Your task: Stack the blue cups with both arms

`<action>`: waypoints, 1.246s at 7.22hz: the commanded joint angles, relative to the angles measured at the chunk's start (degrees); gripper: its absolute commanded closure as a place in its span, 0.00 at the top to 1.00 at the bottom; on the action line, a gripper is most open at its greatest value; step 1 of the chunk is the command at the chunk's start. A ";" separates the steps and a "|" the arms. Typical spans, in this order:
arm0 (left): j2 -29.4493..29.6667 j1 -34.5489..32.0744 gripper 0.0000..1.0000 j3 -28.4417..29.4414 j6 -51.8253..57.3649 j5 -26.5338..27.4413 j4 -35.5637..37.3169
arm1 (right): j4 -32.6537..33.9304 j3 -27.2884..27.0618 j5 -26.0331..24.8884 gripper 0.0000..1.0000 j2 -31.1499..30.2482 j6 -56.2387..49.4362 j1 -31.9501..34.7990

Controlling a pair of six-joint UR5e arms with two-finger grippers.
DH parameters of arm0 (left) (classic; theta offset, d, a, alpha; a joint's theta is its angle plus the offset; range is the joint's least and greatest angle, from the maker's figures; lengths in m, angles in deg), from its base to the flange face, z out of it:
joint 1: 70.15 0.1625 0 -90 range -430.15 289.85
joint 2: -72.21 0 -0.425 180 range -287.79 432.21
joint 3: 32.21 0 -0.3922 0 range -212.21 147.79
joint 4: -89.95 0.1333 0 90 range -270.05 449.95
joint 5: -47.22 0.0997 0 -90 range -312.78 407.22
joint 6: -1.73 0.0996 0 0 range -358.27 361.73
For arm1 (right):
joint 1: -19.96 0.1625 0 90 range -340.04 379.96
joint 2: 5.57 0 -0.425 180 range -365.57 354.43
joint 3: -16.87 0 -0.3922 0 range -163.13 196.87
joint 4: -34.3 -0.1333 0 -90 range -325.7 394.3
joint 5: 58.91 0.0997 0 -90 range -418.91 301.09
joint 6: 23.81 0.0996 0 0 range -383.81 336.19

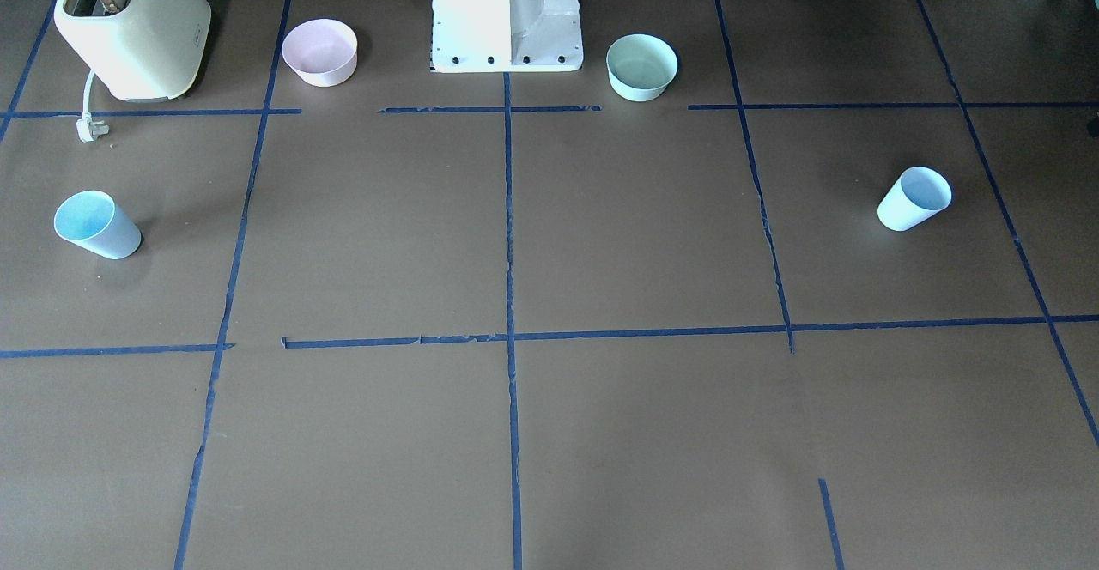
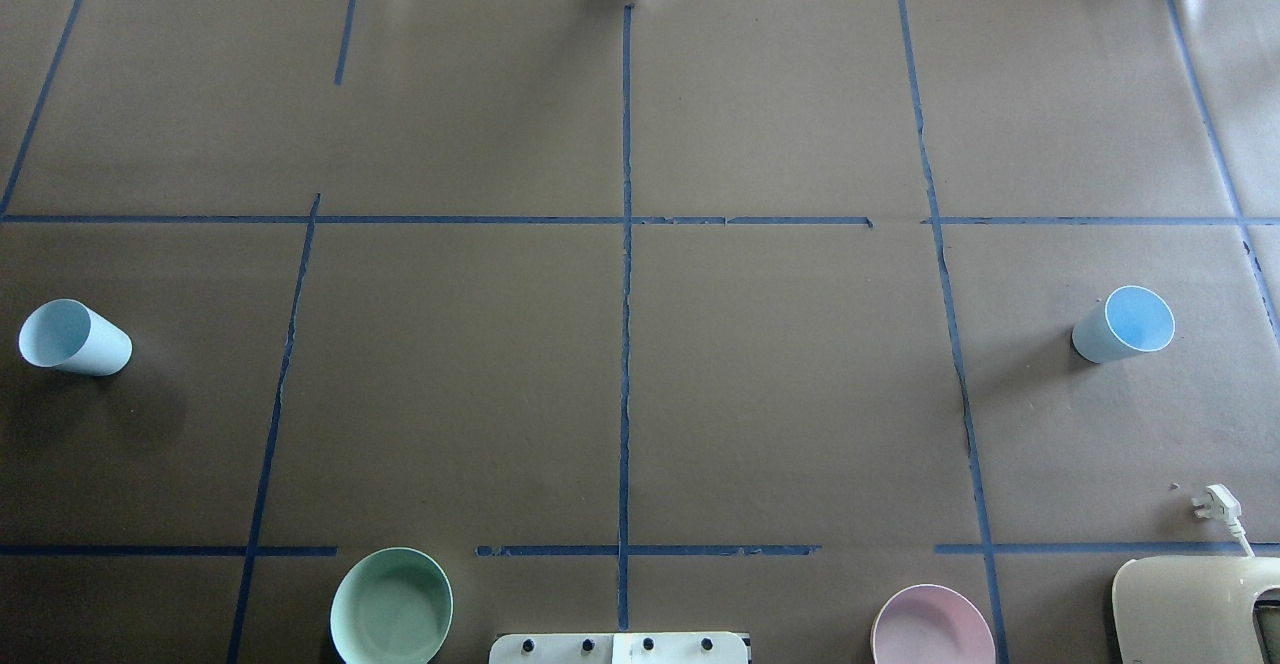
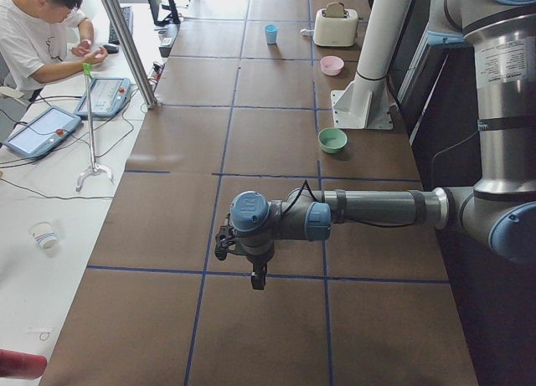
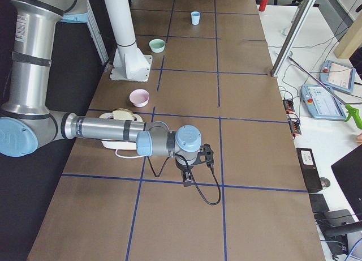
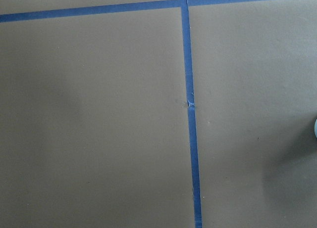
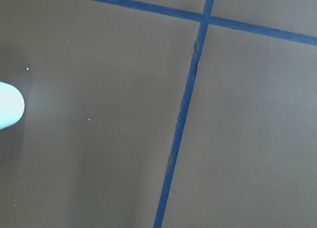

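Two pale-blue cups stand far apart on the brown table. One blue cup [image 2: 72,338] is at the robot's far left; in the front-facing view it is at the right [image 1: 914,199]. The other blue cup [image 2: 1125,324] is at the far right [image 1: 86,225]. My left gripper [image 3: 258,277] hangs above the table near the left end and shows only in the exterior left view. My right gripper [image 4: 186,179] shows in the exterior right view and at the very top edge of the exterior left view. I cannot tell whether either is open or shut. A cup edge [image 6: 7,112] shows in the right wrist view.
A pink bowl [image 1: 319,52] and a mint-green bowl [image 1: 641,67] flank the white pedestal base [image 1: 506,12]. A cream toaster [image 1: 129,25] with a loose plug [image 1: 88,128] stands at the robot's right. An operator [image 3: 42,34] sits beyond the table.
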 commanded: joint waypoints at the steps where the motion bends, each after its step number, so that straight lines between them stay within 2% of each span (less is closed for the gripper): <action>1: 0.00 0.09 1.00 0.53 0.00 0.00 -0.19 | 0.00 0.17 0.00 1.00 0.00 0.00 -0.15; 3: 0.09 0.53 1.00 -0.25 -0.09 0.00 0.07 | 0.00 0.35 -0.09 1.00 0.18 0.00 -0.24; 4: 1.04 2.96 1.00 -0.17 -0.61 0.00 -0.19 | 0.00 0.26 0.09 1.00 0.18 0.00 -0.24; 5: 3.58 3.08 1.00 -0.17 -0.61 -0.70 -0.45 | 0.00 0.26 0.52 1.00 0.18 0.00 -0.24; 6: 9.35 3.16 1.00 0.18 -0.53 -0.27 -0.54 | 0.00 0.35 0.53 1.00 0.35 0.00 -0.41; 7: 11.67 3.17 1.00 0.79 -0.79 -0.79 -0.45 | 0.00 0.35 0.53 1.00 0.44 0.00 -0.41; 9: 11.60 4.39 1.00 -0.60 -0.09 -0.70 -2.37 | 0.00 0.44 0.53 1.00 0.44 0.00 -0.50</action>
